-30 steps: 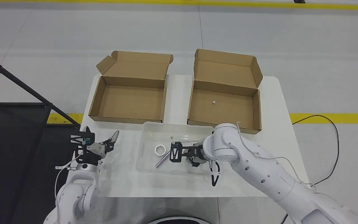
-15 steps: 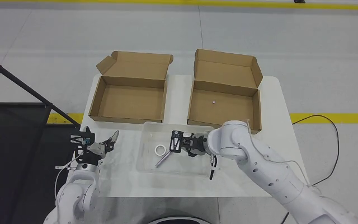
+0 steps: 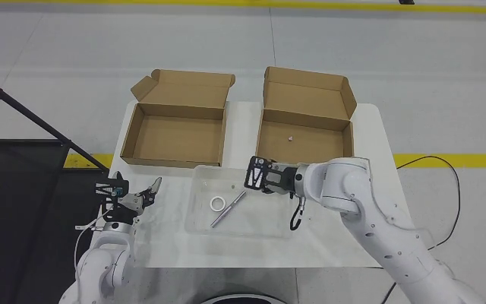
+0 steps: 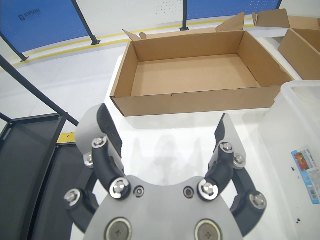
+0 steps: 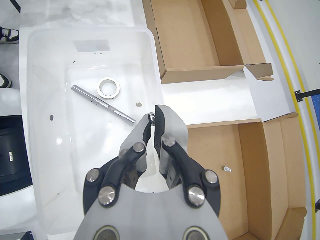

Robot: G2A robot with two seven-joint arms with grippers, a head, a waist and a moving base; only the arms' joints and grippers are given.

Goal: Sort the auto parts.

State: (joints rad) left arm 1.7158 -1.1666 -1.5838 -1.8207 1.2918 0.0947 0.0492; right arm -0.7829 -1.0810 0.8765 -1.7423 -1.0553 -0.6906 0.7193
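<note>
Top view, right hand gripping bolt, shifted from bin toward box

White arms, silver jaws, black ribbed pads, steel screws.

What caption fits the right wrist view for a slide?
Right gripper pinches a small bolt at the bin rim; rod and ring lie inside, another bolt in the box beside.
</note>
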